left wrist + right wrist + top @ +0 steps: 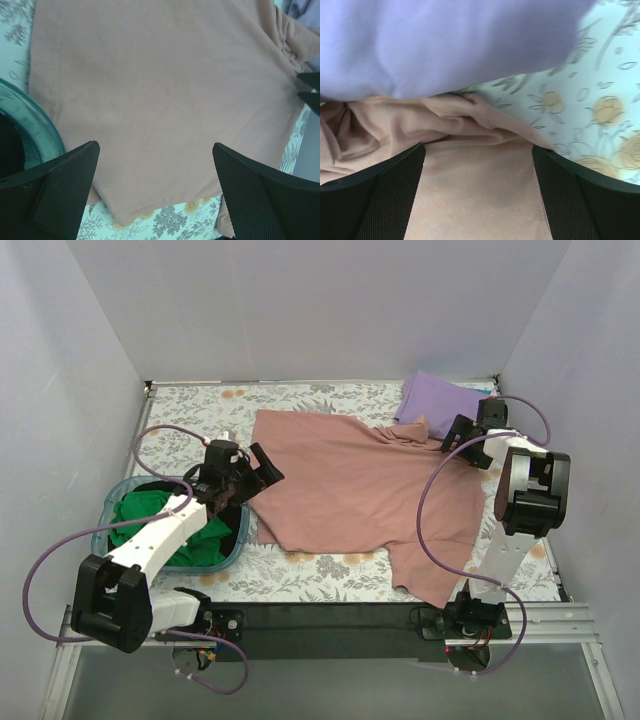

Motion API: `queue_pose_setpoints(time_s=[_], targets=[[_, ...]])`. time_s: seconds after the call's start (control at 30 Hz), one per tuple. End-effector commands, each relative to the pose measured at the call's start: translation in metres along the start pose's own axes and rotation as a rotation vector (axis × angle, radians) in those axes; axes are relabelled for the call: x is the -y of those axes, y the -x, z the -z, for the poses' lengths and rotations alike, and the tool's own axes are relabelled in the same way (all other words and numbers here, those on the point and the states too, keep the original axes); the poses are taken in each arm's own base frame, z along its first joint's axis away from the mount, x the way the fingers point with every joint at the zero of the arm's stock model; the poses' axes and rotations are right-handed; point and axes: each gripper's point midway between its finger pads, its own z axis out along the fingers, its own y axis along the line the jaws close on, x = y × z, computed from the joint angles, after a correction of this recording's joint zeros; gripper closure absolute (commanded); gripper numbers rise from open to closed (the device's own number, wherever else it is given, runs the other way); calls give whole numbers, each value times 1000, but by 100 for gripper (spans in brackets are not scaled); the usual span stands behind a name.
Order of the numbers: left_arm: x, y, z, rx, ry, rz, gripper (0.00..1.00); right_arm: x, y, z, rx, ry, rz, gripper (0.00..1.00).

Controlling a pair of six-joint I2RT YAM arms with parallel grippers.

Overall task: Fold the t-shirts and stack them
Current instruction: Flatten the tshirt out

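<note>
The dusty-pink t-shirt (360, 485) lies spread over the middle of the table, with one sleeve hanging toward the front right. My left gripper (270, 468) is open above its left edge, and the left wrist view (155, 146) shows pink cloth (160, 80) below its empty jaws. My right gripper (450, 440) is open at the shirt's bunched back-right corner. In the right wrist view (477, 150) its fingers stand on either side of the pink cloth (475, 195). The lavender-purple t-shirt (440, 400) lies folded at the back right (445, 40). The green t-shirt (160, 525) is in the basket.
The teal plastic basket (105, 515) stands at the front left under my left arm, and its rim (35, 125) shows in the left wrist view. The floral tablecloth (200, 410) covers the table. White walls close in the left, back and right.
</note>
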Motion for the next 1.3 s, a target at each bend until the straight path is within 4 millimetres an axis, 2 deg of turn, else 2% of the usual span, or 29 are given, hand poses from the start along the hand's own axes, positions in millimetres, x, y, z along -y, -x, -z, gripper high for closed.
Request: queue_pose_setpoints(time_s=[0.0,0.13,0.3,0.4,0.43,0.57,0.6,0.63,0.67,0.7,0.73,0.8,0.83,1.03,1.23,1.27], targets=[[5,-36,2,-99,0,-22,3,34,-12,-4,-77,-63,-31,5],[-8,-80,15,-162,121,-56,3,52,1,-5,-69,-104,-53,4],[-29,-103,31,-165,180,20,3,63,0,-1,-82,-105,-92,4],[-44,-106,38,-146,234,51,3,52,6,11,-65,-51,-86,4],[-51,-108,41,-145,266,70,3,41,11,20,-54,9,-80,4],[-76,-109,39,-110,386,108,4,28,22,51,5,55,-56,2],[-79,-110,38,-104,404,117,7,28,17,56,4,57,-52,2],[-85,-107,35,-77,428,125,10,24,24,72,43,68,-49,2],[-86,-108,31,-70,445,154,12,20,23,80,56,76,-46,2],[-87,-108,29,-66,452,162,17,18,15,85,55,81,-41,2],[-87,-106,25,-48,454,174,19,12,19,100,95,85,-24,2],[-92,-103,20,-12,487,195,23,9,9,111,102,83,-15,2],[-92,-102,17,-2,484,199,26,3,12,126,139,101,-17,2],[-103,-117,4,-34,546,174,30,-4,3,157,199,122,-18,1],[-109,-136,1,-86,590,137,37,-5,7,175,248,124,-34,2],[-112,-138,1,-85,606,138,41,-1,7,175,256,102,-36,2]])
